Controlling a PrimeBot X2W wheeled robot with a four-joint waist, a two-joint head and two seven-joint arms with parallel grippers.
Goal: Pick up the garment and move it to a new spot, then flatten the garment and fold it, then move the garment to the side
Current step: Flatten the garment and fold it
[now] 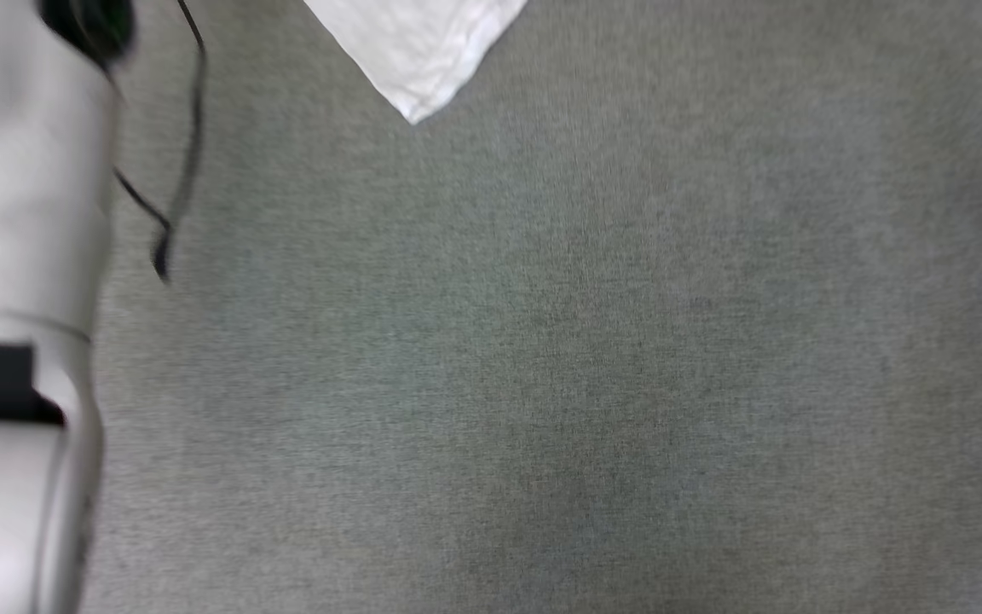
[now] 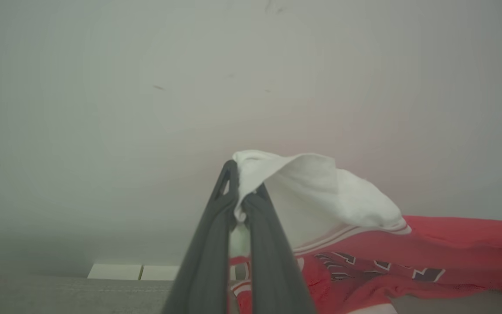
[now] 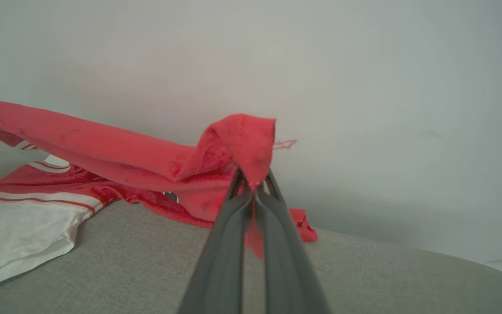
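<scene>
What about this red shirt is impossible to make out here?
- Head view: the garment is cut off by the top edge.
- Left wrist view: its lettering is creased, blurred, unreadable; the left gripper covers part.
- Right wrist view: its white sleeve runs off the left edge.

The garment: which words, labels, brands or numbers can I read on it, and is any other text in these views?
Black-and-white lettering on the red garment, left wrist view: folded and blurred, not readable.
No other text is legible in these pictures.
</scene>
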